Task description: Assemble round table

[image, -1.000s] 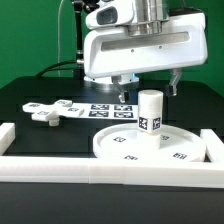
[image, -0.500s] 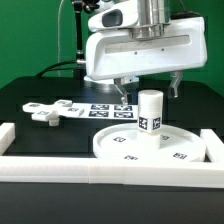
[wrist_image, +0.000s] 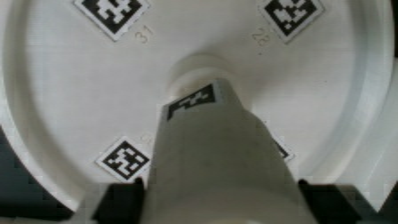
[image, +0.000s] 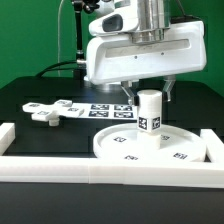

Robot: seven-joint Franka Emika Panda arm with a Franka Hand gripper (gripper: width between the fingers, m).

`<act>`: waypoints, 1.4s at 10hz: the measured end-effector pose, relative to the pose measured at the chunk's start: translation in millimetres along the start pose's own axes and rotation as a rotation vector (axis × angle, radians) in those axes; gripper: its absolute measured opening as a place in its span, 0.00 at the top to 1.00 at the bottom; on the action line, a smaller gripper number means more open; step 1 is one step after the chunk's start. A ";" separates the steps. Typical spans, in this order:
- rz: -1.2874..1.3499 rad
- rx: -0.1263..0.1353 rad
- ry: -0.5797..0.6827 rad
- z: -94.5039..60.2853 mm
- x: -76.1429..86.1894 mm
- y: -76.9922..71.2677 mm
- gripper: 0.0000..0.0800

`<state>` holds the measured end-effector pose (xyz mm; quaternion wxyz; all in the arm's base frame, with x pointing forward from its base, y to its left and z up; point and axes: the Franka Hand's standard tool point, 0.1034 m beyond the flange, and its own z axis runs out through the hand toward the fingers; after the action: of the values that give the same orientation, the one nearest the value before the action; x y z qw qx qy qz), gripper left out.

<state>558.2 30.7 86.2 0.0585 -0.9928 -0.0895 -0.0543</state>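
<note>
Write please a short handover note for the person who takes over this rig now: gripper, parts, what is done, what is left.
Gripper: closed on the leg's top, one finger on each side, gripping it.
Leg: upright in the middle of the disc.
Foot piece: flat on the table, at the exterior view's left, apart from the disc.
Done: leg set on the disc; how firmly it sits cannot be told.
Left: probably fitting the foot piece onto the leg's top.

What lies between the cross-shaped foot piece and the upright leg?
In the exterior view: the marker board, flat on the black table, then the rim of the disc that the leg stands on.
</note>
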 end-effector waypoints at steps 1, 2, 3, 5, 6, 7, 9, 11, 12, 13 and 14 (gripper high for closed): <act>0.014 0.000 0.000 0.0 0.0 0.0 0.49; 0.025 0.000 0.000 0.0 0.0 0.0 0.49; 0.022 0.000 0.000 0.0 0.0 0.0 0.49; 0.147 0.003 0.001 0.1 0.2 -0.7 0.49; 0.179 0.003 0.001 0.1 0.1 -0.5 0.49; 0.343 0.007 0.003 0.1 0.1 0.8 0.49; 0.529 0.002 0.025 0.3 0.6 2.6 0.49; 0.834 0.000 0.031 0.3 -1.2 0.4 0.49; 0.969 -0.003 0.028 1.3 -1.6 -5.2 0.49; 1.099 0.000 0.027 1.7 -2.4 -7.9 0.49; 1.191 0.011 0.024 2.1 -2.7 -9.3 0.49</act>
<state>554.1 39.7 84.9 0.0851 -0.8711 0.4831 -0.0231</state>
